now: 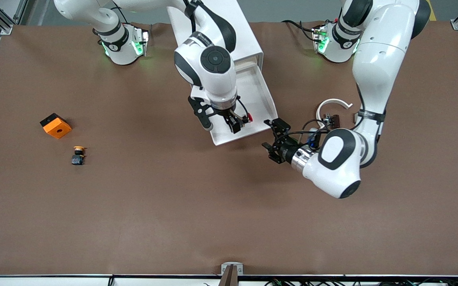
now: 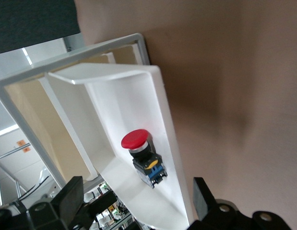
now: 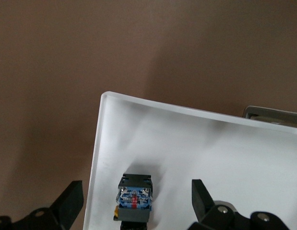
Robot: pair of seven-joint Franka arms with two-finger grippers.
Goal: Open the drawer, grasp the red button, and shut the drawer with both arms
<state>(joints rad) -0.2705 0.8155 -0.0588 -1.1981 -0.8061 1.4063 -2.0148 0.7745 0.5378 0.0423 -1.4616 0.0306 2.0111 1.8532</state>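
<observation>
Drawer pulled out of the white cabinet, which stands at the table edge between the two arm bases. Drawer front faces the front camera.

Button lies in the drawer, near its front wall, on its side about midway between the side walls; red cap, black base with blue terminals. In the front view only the red cap shows past the right gripper. In the right wrist view the base end of the button shows between the fingers.

Right gripper is over the front part of the drawer, pointing down, fingers apart, nothing held. The button sits just below the gap, not clamped.

Left gripper is just beside the drawer's front corner, toward the left arm's end, well above the table, lying nearly level and aimed at the drawer. Fingers apart, empty.

Elsewhere on the table, well apart toward the right arm's end: orange cube with a hole, and nearer the camera a second button with an orange-yellow cap, on its side.
</observation>
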